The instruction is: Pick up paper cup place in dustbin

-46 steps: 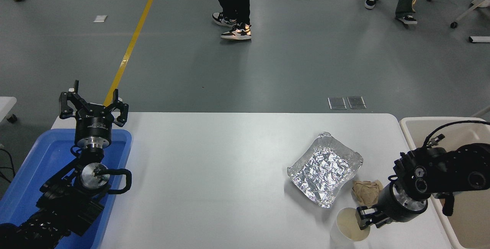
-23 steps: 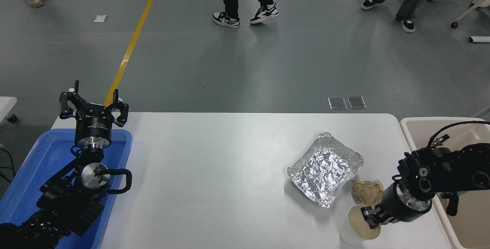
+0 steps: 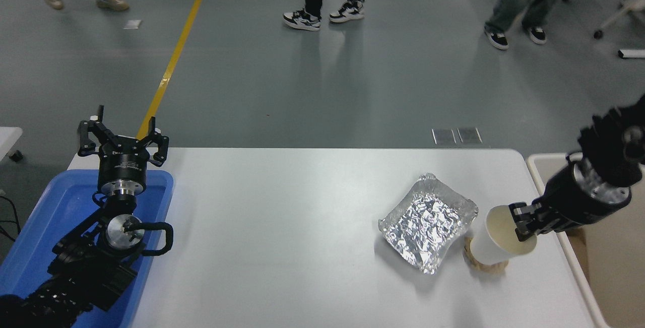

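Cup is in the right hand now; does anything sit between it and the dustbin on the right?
Nothing visible does. The right hand grips the paper cup by its rim, lifted over the brown paper ball. The dustbin lies just right of the table edge, and only the arm itself crosses that gap.

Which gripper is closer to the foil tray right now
The right. The right gripper, shut on the paper cup, is just right of the foil tray; the left gripper is parked far across the table over the blue tray.
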Motion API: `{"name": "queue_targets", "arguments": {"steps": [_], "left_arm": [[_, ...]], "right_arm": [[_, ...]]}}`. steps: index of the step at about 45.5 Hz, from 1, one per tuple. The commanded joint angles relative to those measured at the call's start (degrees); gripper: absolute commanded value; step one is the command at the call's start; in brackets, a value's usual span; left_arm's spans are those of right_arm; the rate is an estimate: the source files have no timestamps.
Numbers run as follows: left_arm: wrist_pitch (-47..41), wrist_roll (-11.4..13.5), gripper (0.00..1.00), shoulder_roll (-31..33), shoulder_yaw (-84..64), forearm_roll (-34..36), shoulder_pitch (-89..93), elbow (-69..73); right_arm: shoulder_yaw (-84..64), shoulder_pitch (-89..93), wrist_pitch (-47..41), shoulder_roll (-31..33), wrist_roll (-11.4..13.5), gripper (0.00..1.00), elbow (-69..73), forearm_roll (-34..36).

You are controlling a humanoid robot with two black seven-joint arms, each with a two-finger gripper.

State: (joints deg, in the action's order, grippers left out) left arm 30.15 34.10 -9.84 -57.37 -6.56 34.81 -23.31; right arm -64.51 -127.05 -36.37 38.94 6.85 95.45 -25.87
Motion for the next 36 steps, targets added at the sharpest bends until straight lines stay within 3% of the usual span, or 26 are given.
{"name": "queue_targets", "arguments": {"steps": [1,28,36], "left_arm": [[0.0,0.0,0.99,-0.01,0.06,-0.03,0.0,0.01],[-0.09,0.0,0.99,-0.01,-0.03,-0.03,0.0,0.01],[-0.09,0.09,0.99,-0.01,-0.03,-0.2,-0.09,0.01]], "right_arm": [[-3.96,-17.44,-8.63,0.26,-0.17,0.0,1.23,2.4],[-4.22,-18.41,-8.63,0.96,0.09,0.0,-6.4,1.35],[-4.05,-11.04,-8.63,4.9,-0.09,0.0,-14.14,-6.64]]}}
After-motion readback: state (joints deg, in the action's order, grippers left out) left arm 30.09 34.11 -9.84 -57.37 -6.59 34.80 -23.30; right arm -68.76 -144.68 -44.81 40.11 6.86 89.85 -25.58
